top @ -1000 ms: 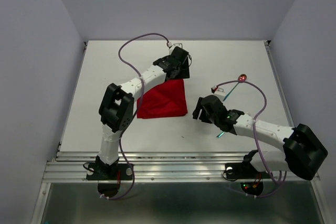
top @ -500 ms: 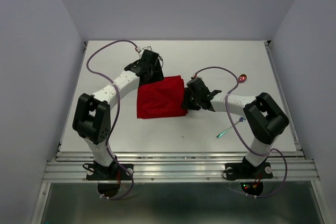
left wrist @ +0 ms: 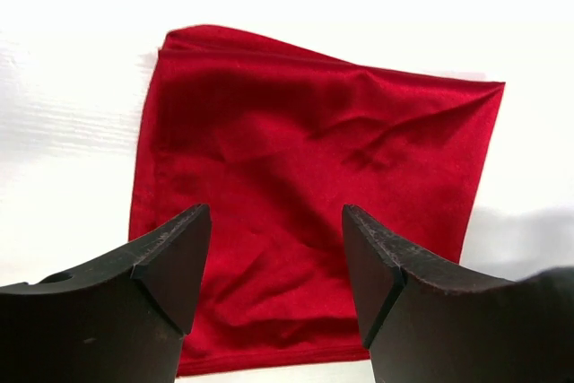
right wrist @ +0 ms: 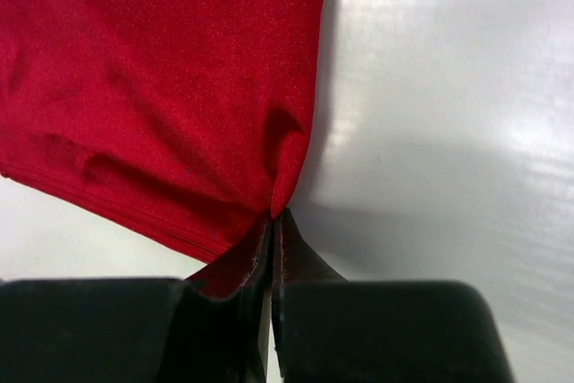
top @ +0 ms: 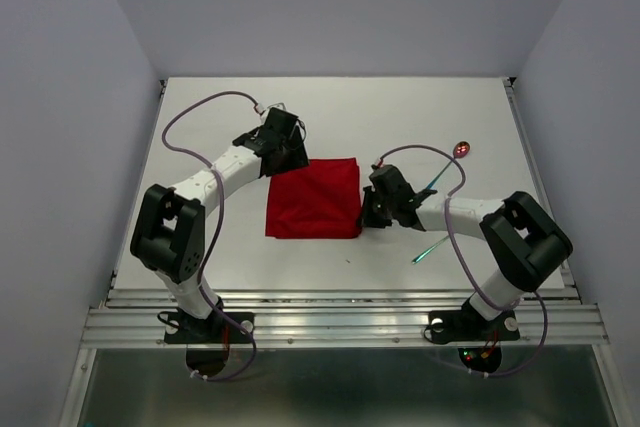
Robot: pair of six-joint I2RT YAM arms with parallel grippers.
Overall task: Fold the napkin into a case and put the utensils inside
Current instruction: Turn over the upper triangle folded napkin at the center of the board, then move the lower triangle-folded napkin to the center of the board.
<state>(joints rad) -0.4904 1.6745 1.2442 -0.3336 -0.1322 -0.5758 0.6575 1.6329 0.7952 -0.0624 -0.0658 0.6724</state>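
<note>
Right end effector [top: 368, 209], from above: pressed together on the right edge of the napkin [top: 313, 199], near its front corner. Left end effector [top: 285, 152] spread wide at the far left corner, gripping nothing. Napkin flat mid-worktop [top: 450, 107], nearly square, no real long axis, edges roughly squared to the worktop. Fork [top: 428, 250] and spoon [top: 462, 149] off to the right, apart from the cloth; fork slanting, teal end toward the near edge.

Over to the left wrist: open fingers framing wrinkled, layered red cloth.

Right wrist: tips closed on a small tuck of hem. Soft, light, limp stuff, likely to sag and slide. Best taken at corners or hems, pinching all layers.
</note>
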